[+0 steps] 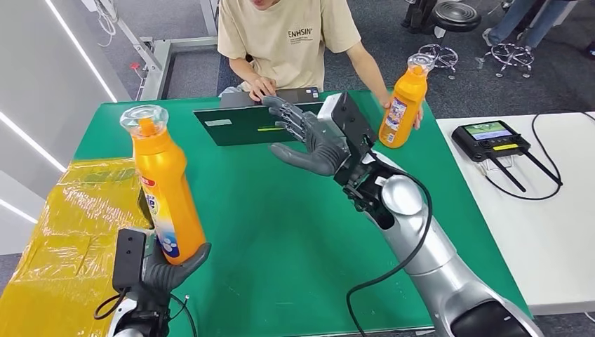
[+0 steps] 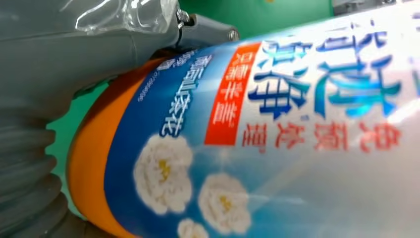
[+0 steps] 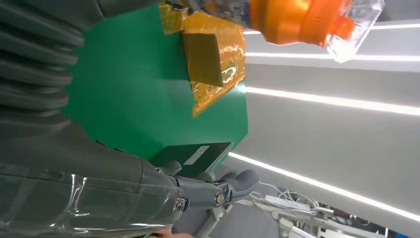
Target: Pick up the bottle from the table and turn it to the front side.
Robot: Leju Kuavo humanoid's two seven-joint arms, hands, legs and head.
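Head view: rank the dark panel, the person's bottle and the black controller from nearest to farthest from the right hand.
From the right hand:
1. Dark panel, just beyond its fingers on the green table.
2. Person's bottle, at the table's far right.
3. Black controller, on the white table.

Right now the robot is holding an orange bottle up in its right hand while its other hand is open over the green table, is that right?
Not quite: the head view shows the orange bottle held up in the left hand, not the right. It is the right hand that is open, fingers spread, over the green table.
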